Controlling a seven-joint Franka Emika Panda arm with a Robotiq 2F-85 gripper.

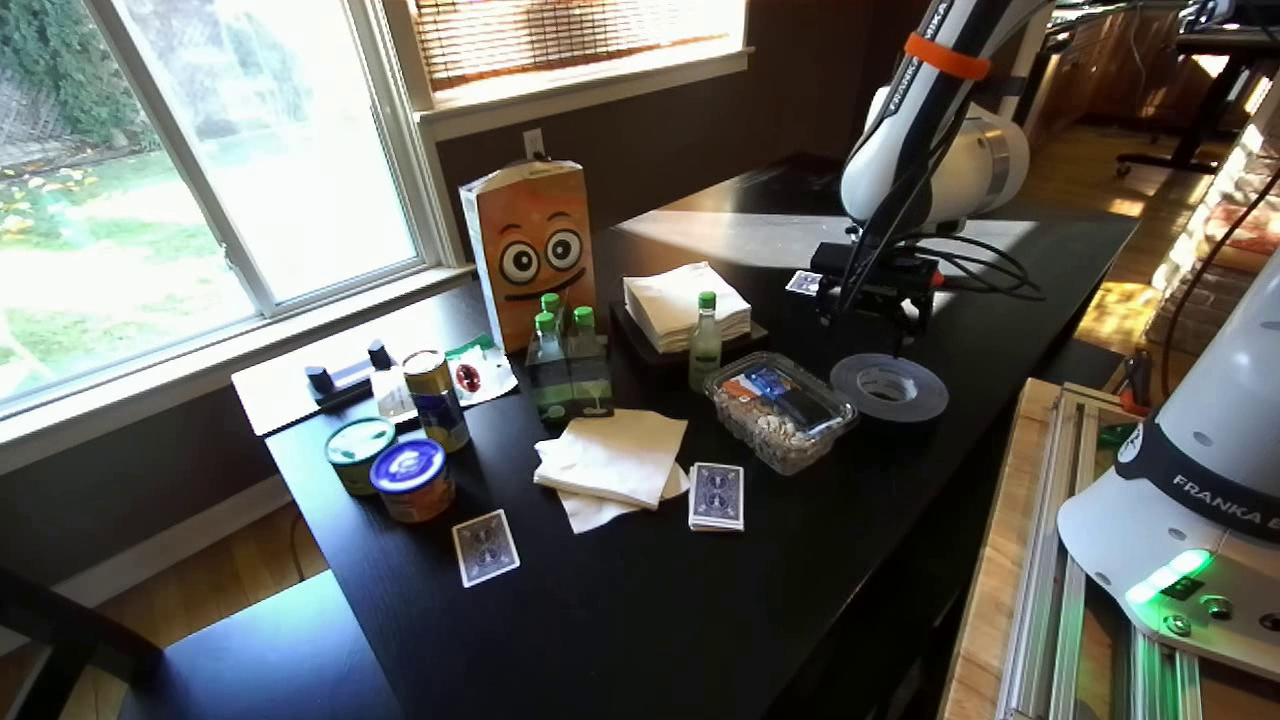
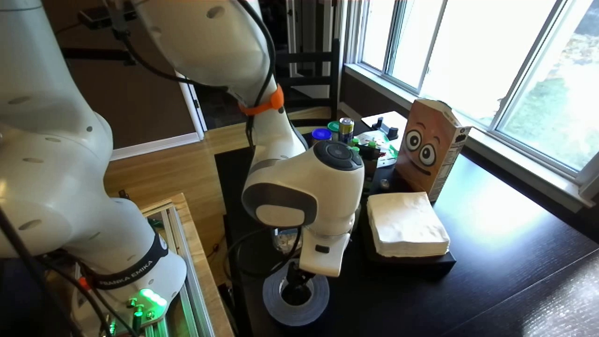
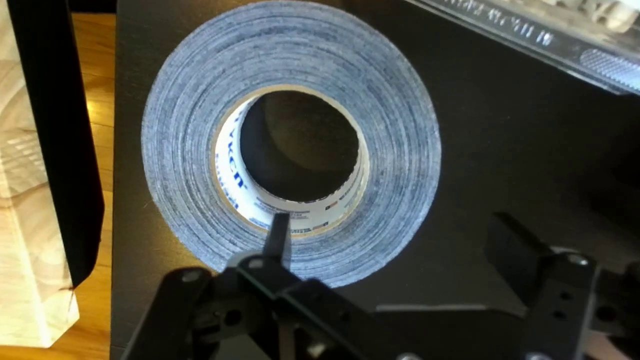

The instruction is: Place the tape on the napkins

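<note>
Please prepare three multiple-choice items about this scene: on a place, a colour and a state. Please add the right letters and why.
1. Where does the tape lie?
A. on the napkins
B. on the table
C. in the plastic container

2. What colour are the bottle caps?
A. red
B. white
C. green

3. How is the hand?
A. shut on the tape
B. shut and empty
C. open

1 B: the wrist view shows it lying flat there.
2 C: an exterior view shows each visible bottle cap as green.
3 C: the wrist view shows its fingers spread apart.
</note>
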